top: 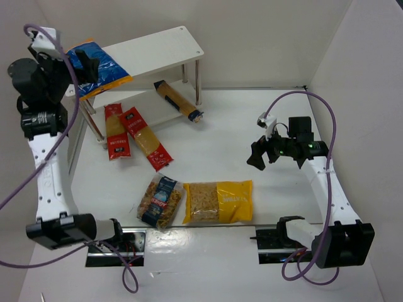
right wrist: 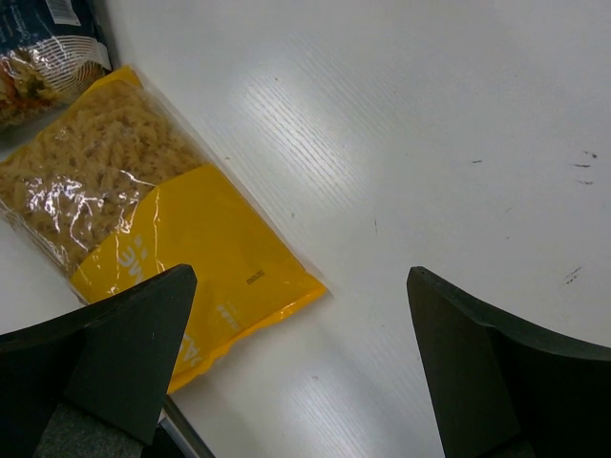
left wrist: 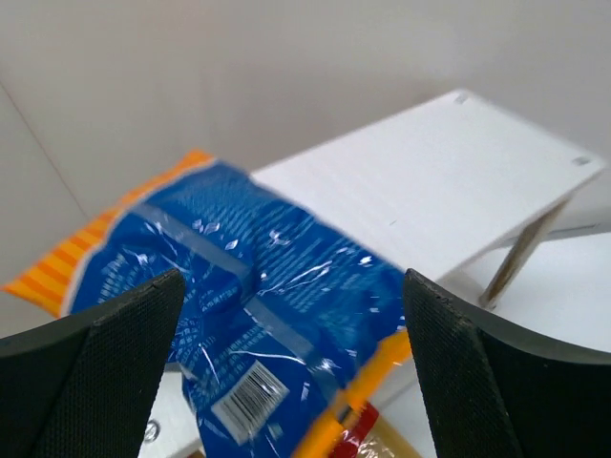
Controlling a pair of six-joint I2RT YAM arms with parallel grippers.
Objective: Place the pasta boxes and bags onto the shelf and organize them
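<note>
Left claw [left wrist: 293, 284] is spread wide above the blue-orange bag [left wrist: 239, 315] and isn't gripping it. The bag lies flat on the left end of the shelf's [top: 160, 45] top board, with its orange-striped end and one corner past the edge. Main risk is that overhang: slick film on a smooth board, so any brush from a finger on the way out could tip it off. Right claw [right wrist: 301, 277] is also spread and empty, hovering over bare table beside the yellow bag [top: 220, 201]. That bag is wide and slack; my guess is that a pinch near one end lets the pasta slump and the bag fold or slip. The clear fusilli bag [top: 160, 201] lies right next to it, so a sloppy approach could drag both. The brown-orange spaghetti pack [top: 179, 100] is on the lower board at an angle, its dark end poking out past the right posts, easy to snag or sweep out when loading that tier. Two red spaghetti packs [top: 146, 138] lie partly on the lower board, their near ends sticking out over the front, in the left arm's path. Two packs not yet shelved.
</note>
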